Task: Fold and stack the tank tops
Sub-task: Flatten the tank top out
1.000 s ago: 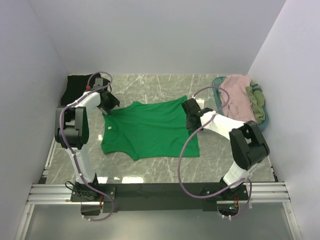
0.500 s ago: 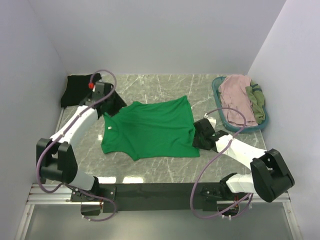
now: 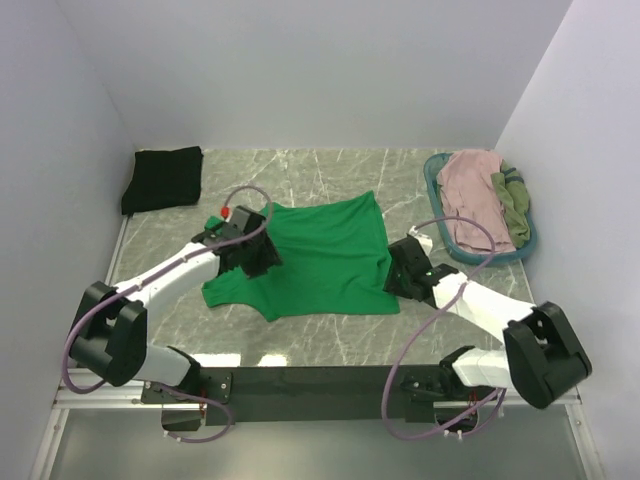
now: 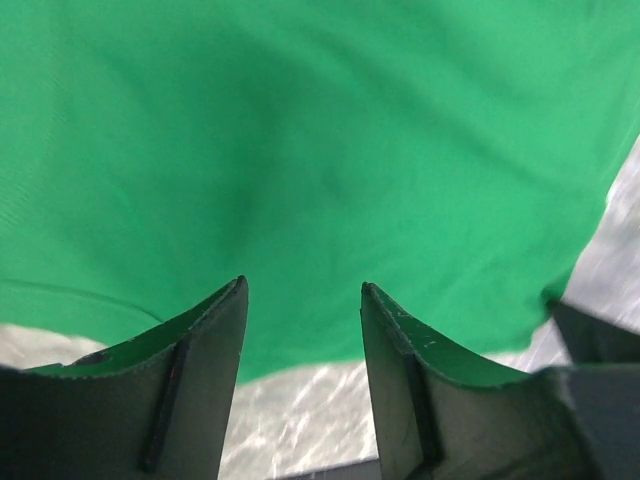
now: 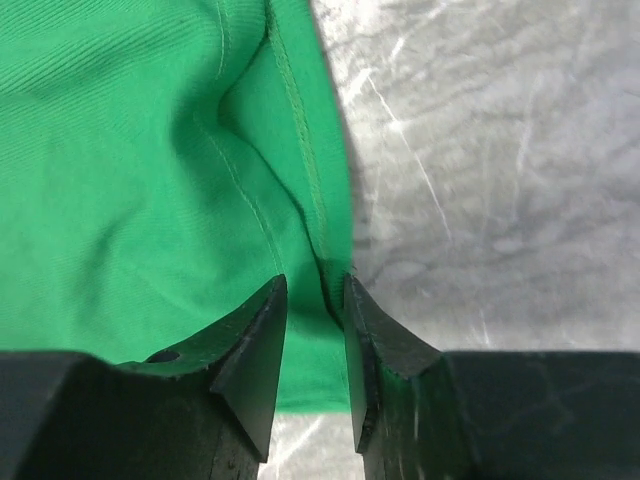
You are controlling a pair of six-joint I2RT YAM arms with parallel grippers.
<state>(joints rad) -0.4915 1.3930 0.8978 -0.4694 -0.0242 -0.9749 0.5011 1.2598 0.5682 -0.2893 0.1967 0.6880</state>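
Observation:
The bright green tank top lies spread flat in the middle of the table. My left gripper hovers over its left part, jaws half open and empty, with green cloth below. My right gripper is at the top's near right edge. Its jaws are narrowly open, and the puckered green hem runs between the fingertips, touching the right one. A black tank top lies folded at the far left corner. A dusty pink top and an olive one lie in the basket.
The teal oval basket stands at the far right by the wall. White walls close in the table on the left, back and right. Marbled grey tabletop shows right of the green hem. Cables loop over both arms.
My left gripper has moved from the top's far left corner, near and to the right, over the cloth. My right gripper moved from the middle of the right edge to the near right edge, then stayed.

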